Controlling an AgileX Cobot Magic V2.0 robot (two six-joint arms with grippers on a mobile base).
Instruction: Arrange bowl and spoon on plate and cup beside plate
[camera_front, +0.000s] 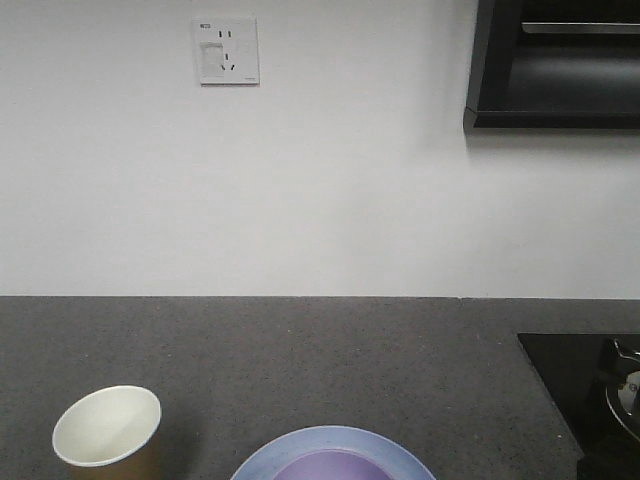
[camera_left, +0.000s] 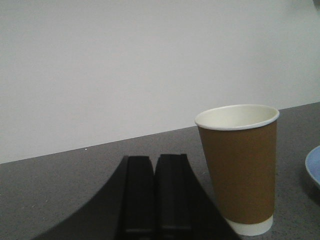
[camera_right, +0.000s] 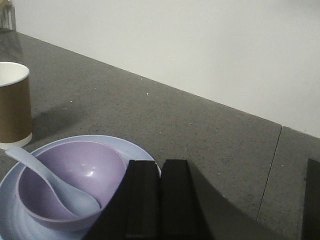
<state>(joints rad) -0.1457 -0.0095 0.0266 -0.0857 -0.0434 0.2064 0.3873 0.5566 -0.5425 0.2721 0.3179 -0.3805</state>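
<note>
The lavender bowl (camera_right: 70, 182) sits on the pale blue plate (camera_right: 135, 150), with the pale blue spoon (camera_right: 50, 182) lying inside it, handle up over the left rim. The tan paper cup (camera_right: 14, 107) stands upright left of the plate. From the front, the cup (camera_front: 107, 428), the plate (camera_front: 330, 445) and the bowl (camera_front: 335, 466) line the bottom edge. My left gripper (camera_left: 155, 162) is shut and empty, just left of the cup (camera_left: 240, 167), not touching it. My right gripper (camera_right: 161, 167) is shut and empty, well above the counter, right of the plate.
The dark speckled countertop (camera_front: 320, 350) runs back to a white wall with a socket (camera_front: 226, 50). A black cooktop with a burner (camera_front: 600, 385) is at the right. A dark cabinet (camera_front: 555, 65) hangs at the upper right. A seam in the counter (camera_right: 270, 170) runs right of my right gripper.
</note>
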